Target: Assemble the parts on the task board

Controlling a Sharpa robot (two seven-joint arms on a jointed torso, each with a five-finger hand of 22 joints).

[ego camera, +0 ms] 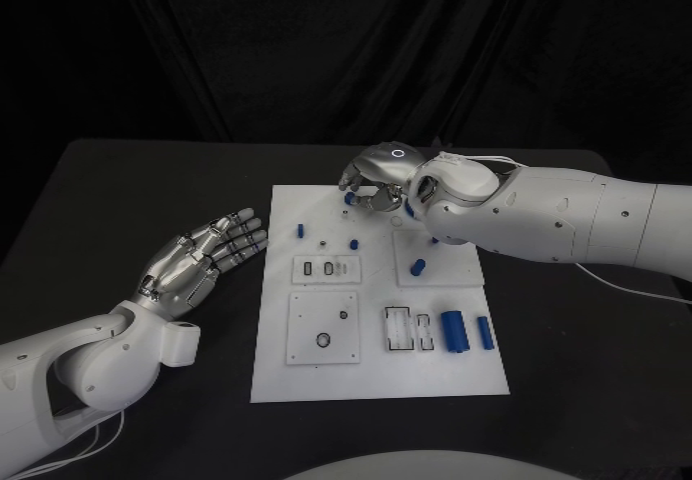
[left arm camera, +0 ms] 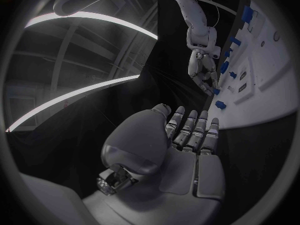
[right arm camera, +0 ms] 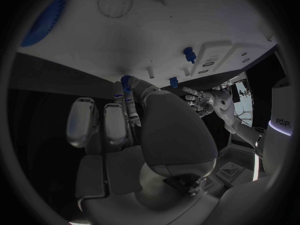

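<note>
Head view puts the right hand point(ego camera: 382, 180) at the far edge of the task board point(ego camera: 378, 375), fingers curled around a small blue part point(ego camera: 351, 198) — whether they grip it I cannot tell. Left hand point(ego camera: 202, 255) rests open beside the board, fingers apart; next, I judge, the right hand opens and draws back from that part.

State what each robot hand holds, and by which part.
Left robot hand: nothing, fingers spread. Right robot hand: fingers on a small blue part; grip unclear.

lab, black table point(ego camera: 130, 200), black drapes point(ego camera: 289, 70)
</note>
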